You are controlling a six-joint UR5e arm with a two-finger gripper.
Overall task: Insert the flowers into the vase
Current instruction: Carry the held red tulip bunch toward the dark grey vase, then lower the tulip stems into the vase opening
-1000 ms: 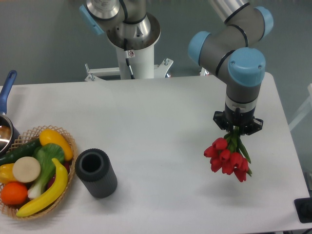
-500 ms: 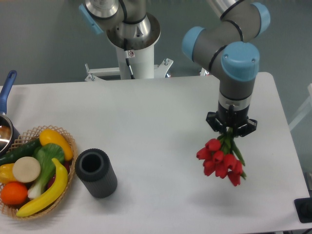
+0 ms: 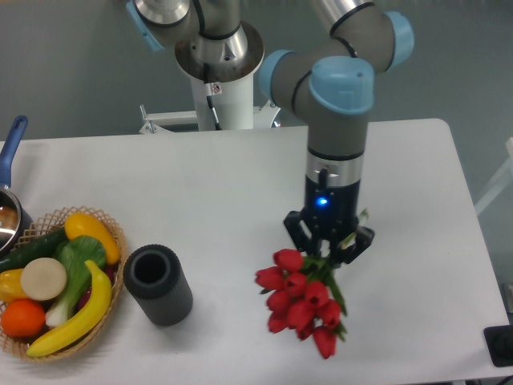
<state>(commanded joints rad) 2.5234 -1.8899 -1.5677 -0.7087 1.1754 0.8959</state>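
The flowers (image 3: 300, 301), red tulip buds on green stems, hang heads down from my gripper (image 3: 327, 247), which is shut on their stems above the table's front middle. The buds point toward the front edge, slightly blurred. Well to the left of the flowers stands the vase (image 3: 156, 284), a short dark grey cylinder, upright with its round mouth facing up and nothing in it.
A wicker basket (image 3: 112, 233) with a banana, a leafy vegetable, an orange and other produce sits at the front left, just left of the vase. A blue-handled pot (image 3: 11, 156) is at the left edge. A dark object (image 3: 501, 345) lies at the front right corner.
My arm has carried the flowers leftward and toward the front, from the right side of the table to its middle. The vase and basket have not moved.
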